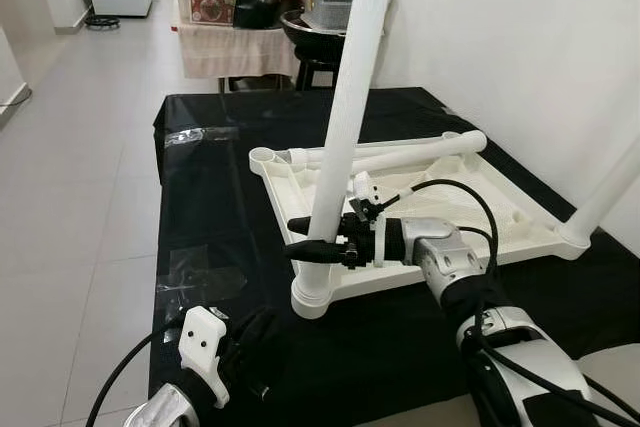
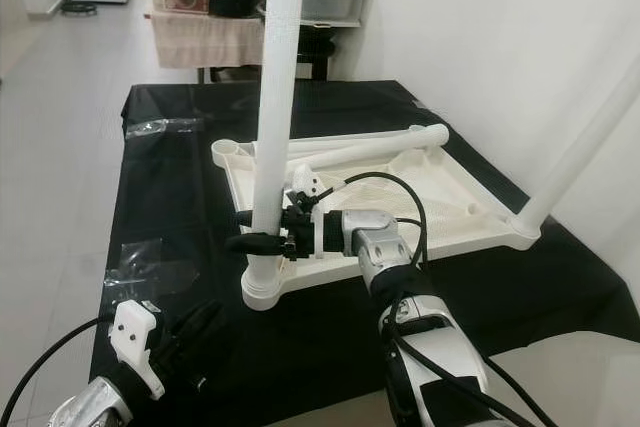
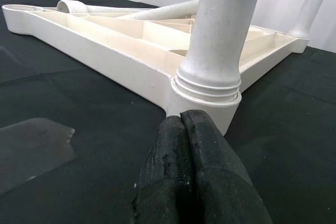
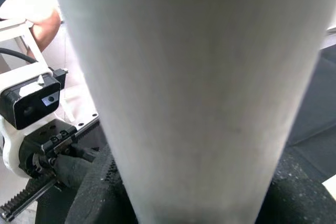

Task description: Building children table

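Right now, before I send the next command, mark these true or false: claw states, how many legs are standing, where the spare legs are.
1. The right claw grips the near upright leg just above its socket. True.
2. The left claw is wide open around that leg. False: its fingers are pressed together, by the corner socket.
3. The tabletop lies underside up on the black cloth. True.
4. All four legs stand upright. False: two stand; loose legs lie across the tabletop.
5. The second upright leg stands at the right corner. True.
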`<state>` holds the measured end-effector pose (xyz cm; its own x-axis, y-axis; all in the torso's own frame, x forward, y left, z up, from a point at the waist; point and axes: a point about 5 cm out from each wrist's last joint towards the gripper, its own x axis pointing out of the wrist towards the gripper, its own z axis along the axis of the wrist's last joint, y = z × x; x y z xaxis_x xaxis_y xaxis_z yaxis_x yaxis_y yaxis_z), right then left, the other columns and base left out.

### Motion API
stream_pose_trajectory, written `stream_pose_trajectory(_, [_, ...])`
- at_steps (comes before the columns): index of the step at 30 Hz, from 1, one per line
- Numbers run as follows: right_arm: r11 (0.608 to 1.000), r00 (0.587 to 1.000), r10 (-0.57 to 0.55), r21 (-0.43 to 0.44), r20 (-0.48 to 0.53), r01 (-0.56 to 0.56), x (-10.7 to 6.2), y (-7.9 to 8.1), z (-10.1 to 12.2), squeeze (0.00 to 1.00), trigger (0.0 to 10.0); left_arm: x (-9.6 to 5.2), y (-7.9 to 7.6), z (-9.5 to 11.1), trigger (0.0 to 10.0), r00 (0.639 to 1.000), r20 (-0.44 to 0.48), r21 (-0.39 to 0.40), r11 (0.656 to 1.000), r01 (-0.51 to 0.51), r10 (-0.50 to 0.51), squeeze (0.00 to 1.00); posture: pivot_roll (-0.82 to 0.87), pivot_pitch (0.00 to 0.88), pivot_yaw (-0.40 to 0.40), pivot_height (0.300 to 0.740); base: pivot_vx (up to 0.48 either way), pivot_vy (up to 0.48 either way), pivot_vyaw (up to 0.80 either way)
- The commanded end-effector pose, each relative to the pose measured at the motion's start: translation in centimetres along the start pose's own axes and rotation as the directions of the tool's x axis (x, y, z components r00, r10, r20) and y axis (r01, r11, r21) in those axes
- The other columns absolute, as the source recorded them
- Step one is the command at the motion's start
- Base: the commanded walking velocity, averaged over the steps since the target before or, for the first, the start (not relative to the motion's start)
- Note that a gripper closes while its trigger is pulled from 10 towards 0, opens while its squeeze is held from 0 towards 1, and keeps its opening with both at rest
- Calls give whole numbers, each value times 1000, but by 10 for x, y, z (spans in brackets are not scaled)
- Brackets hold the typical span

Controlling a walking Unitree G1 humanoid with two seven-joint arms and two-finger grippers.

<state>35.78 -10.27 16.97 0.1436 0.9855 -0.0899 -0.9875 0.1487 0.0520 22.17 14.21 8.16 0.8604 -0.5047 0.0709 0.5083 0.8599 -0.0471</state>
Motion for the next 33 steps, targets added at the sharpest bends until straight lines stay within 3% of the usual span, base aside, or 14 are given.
stream_pose_trajectory(1, [999,999,-38,23,17,38,-11,-1,-8,0,0,-2,-2,-6,10000,1000,-26,-7,1000,4,-5,0,133,0,-114,740,0,0,0])
stream_pose_trajectory(5, [978,978,-206,3,-35,206,-25,-3,-27,0,0,-4,-1,-6,10000,1000,-29,-10,1000,3,-4,0,115,0,-101,740,0,0,0])
stream_pose_trajectory(8, [913,907,-406,5,-109,409,-24,0,-53,0,0,-6,0,-7,10000,999,-34,-11,1000,4,-4,0,112,0,-102,740,0,0,0])
stream_pose_trajectory(9, [712,721,-687,119,-84,692,-13,5,-74,0,0,-9,1,-6,10000,999,-35,-16,1000,-1,1,0,101,0,-89,740,0,0,0])
stream_pose_trajectory(10, [712,721,-687,119,-84,692,-13,5,-74,0,0,-9,1,-6,10000,999,-35,-16,1000,-1,1,0,101,0,-89,740,0,0,0])
stream_pose_trajectory(11, [463,503,-852,241,-146,853,2,32,-107,0,0,-11,2,-6,10000,999,-39,-18,1000,-4,4,0,106,0,-84,740,0,0,0])
stream_pose_trajectory(14, [473,517,-843,252,-149,844,12,46,-116,0,0,-12,3,-6,10000,999,-42,-17,1000,-3,3,0,106,0,-84,740,0,0,0])
stream_pose_trajectory(15, [532,577,-800,248,-164,809,20,55,-122,0,0,-12,3,-6,10000,999,-45,-15,1000,-1,0,0,98,0,-73,740,0,0,0])
stream_pose_trajectory(21, [606,624,-766,153,-151,781,20,40,-110,0,0,-14,3,-7,10000,999,-47,-17,1000,-5,4,0,111,0,-95,740,0,0,0])
stream_pose_trajectory(22, [630,647,-749,148,-145,762,19,35,-105,0,10000,-14,3,-6,10000,999,-46,-16,1000,-7,6,0,116,0,-96,740,0,0,0])
stream_pose_trajectory(26, [656,674,-728,158,-128,738,20,33,-100,0,10000,-13,3,-6,10000,999,-45,-16,1000,-8,7,0,116,0,-92,740,0,0,0])
stream_pose_trajectory(27, [717,733,-676,160,-77,678,21,31,-88,1000,10000,-13,3,-6,10000,999,-46,-14,1000,-5,4,0,113,0,-90,740,0,0,0])
stream_pose_trajectory(32, [843,835,-537,106,119,527,20,26,-43,1000,10000,-10,3,-7,10000,999,-47,-14,1000,0,-1,0,116,0,-94,740,0,0,0])
stream_pose_trajectory(33, [877,865,-481,69,142,476,19,25,-33,98,10000,-9,4,-7,10000,999,-47,-14,1000,1,-1,0,122,0,-97,740,0,0,0])
